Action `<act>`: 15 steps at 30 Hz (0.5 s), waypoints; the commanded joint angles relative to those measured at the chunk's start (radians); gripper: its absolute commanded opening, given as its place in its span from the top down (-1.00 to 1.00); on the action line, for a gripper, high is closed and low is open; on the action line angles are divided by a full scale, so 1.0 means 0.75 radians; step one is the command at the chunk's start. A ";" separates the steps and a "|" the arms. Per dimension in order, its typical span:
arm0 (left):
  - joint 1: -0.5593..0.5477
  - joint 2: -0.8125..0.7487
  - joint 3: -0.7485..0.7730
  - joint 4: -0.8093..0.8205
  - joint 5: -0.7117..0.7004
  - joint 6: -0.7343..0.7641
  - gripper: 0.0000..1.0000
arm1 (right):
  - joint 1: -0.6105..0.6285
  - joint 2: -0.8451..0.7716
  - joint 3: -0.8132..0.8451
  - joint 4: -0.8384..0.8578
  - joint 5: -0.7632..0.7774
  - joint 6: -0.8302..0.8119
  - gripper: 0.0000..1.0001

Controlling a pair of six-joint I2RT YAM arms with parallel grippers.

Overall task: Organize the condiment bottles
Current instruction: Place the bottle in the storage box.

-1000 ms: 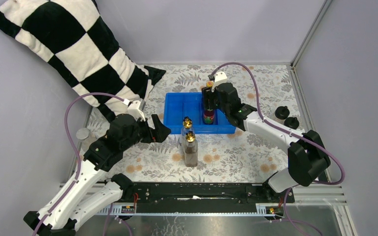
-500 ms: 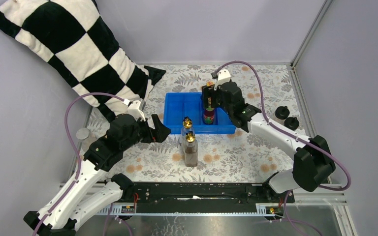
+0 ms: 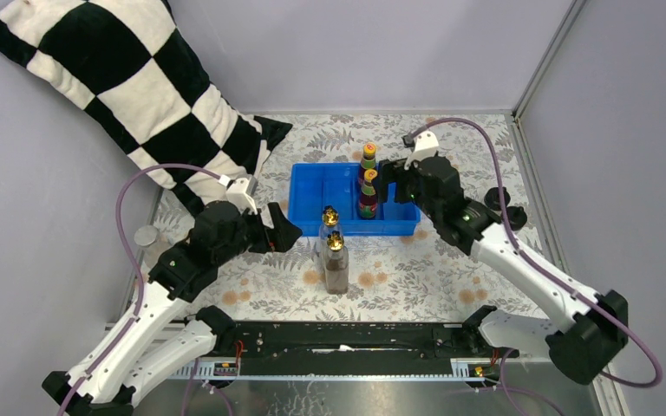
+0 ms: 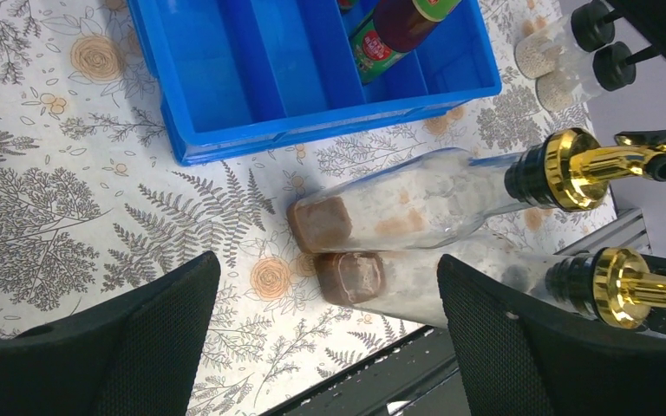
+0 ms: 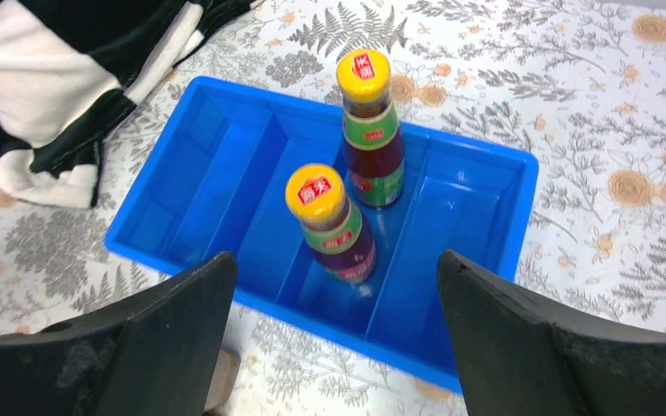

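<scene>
Left end effector (image 4: 327, 264) is hovering released over two clear square gold-spouted bottles (image 4: 416, 204), right end effector (image 5: 336, 260) gaping empty over two round orange-capped bottles (image 5: 371, 130) in glossy blue tray (image 5: 208, 165).

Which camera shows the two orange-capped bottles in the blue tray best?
The right wrist view: both orange-capped bottles stand upright in one compartment of the blue tray, with caps and labels clear. Top external shows them small and from above. Left wrist catches only a cropped lower body at its top edge.
</scene>
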 commanded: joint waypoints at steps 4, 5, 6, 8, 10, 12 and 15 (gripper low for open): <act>-0.010 0.035 0.003 0.036 0.049 0.017 -0.98 | -0.005 -0.257 -0.081 -0.181 -0.090 0.125 -0.99; -0.010 0.030 0.005 0.030 0.050 0.009 -0.98 | -0.006 -0.288 -0.091 -0.197 -0.104 0.136 -0.99; -0.010 0.019 0.007 0.027 0.055 0.000 -0.98 | -0.005 -0.321 -0.099 -0.218 -0.111 0.149 -0.99; -0.010 -0.003 0.005 0.023 0.070 -0.019 -0.98 | -0.006 -0.377 -0.110 -0.262 -0.144 0.175 -0.99; -0.010 -0.029 0.002 0.019 0.081 -0.041 -0.98 | -0.006 -0.431 -0.125 -0.300 -0.181 0.202 -0.99; -0.010 -0.044 0.003 0.011 0.095 -0.060 -0.98 | -0.006 -0.482 -0.143 -0.332 -0.225 0.233 -0.99; -0.010 -0.051 0.008 0.009 0.127 -0.085 -0.98 | -0.006 -0.541 -0.163 -0.387 -0.270 0.277 -0.99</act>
